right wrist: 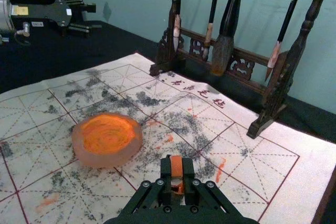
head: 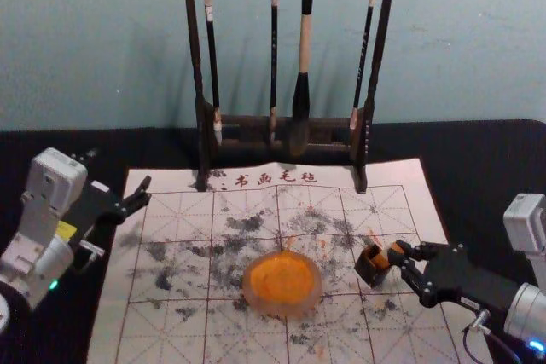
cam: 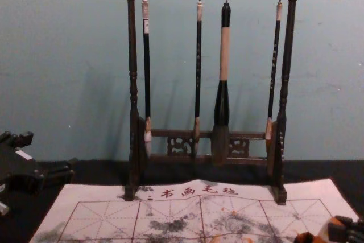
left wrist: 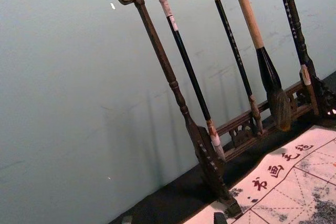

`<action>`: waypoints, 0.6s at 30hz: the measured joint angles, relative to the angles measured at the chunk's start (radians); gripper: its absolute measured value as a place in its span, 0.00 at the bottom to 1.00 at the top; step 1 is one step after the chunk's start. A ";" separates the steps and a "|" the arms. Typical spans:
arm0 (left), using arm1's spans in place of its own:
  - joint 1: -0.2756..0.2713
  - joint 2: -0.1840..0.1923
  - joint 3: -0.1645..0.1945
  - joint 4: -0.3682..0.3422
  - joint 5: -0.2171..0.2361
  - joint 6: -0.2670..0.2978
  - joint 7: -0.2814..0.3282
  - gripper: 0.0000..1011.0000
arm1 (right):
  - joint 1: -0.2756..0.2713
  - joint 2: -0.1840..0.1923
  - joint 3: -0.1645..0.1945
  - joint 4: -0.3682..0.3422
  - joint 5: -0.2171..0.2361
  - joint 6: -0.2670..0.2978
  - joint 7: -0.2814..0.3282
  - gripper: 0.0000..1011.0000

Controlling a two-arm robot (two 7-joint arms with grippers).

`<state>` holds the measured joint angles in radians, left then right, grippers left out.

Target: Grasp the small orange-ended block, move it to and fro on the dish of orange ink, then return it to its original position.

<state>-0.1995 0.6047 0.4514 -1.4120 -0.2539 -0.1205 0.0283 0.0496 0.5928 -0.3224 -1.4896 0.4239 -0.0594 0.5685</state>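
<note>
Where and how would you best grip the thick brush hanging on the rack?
Probably by the pale part of its handle, from the front, one finger on each side: the brush hangs upright with gaps beside it, and that straight part sits well above the bristles.

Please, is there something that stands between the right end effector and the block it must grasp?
No, nothing visible stands between them: the right end effector already has the block between its fingertips, with orange showing in the gap.
</note>
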 joint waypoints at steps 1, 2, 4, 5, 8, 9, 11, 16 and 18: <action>0.000 0.000 0.000 0.000 0.000 0.000 0.000 0.99 | 0.000 0.001 0.000 -0.002 0.002 0.000 0.001 0.10; 0.000 0.000 0.000 0.000 0.000 0.000 0.000 0.99 | 0.000 0.002 0.001 -0.003 0.003 0.000 0.001 0.10; 0.000 0.000 0.000 0.000 0.000 0.000 0.000 0.99 | -0.002 0.005 0.001 -0.010 0.006 0.000 0.001 0.10; 0.000 0.000 0.000 0.000 0.000 0.000 0.000 0.99 | -0.002 0.006 0.002 -0.012 0.007 0.000 0.001 0.10; 0.000 0.000 0.000 0.000 0.000 0.000 0.000 0.99 | -0.004 0.012 0.006 -0.023 0.011 0.002 0.001 0.10; 0.000 0.000 0.000 0.000 0.000 0.000 0.000 0.99 | -0.005 0.014 0.007 -0.027 0.012 0.002 0.001 0.10; 0.000 0.000 0.000 0.000 0.000 0.000 0.000 0.99 | -0.009 0.021 0.012 -0.040 0.014 0.006 -0.001 0.10; 0.000 0.000 0.000 0.000 0.000 0.000 0.000 0.99 | -0.015 0.039 0.026 -0.071 0.019 0.007 -0.005 0.10; 0.000 0.000 0.000 0.000 0.000 0.000 0.000 0.99 | -0.017 0.047 0.036 -0.086 0.025 0.006 -0.006 0.10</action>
<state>-0.1996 0.6047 0.4514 -1.4120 -0.2539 -0.1205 0.0283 0.0322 0.6395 -0.2865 -1.5756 0.4492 -0.0536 0.5625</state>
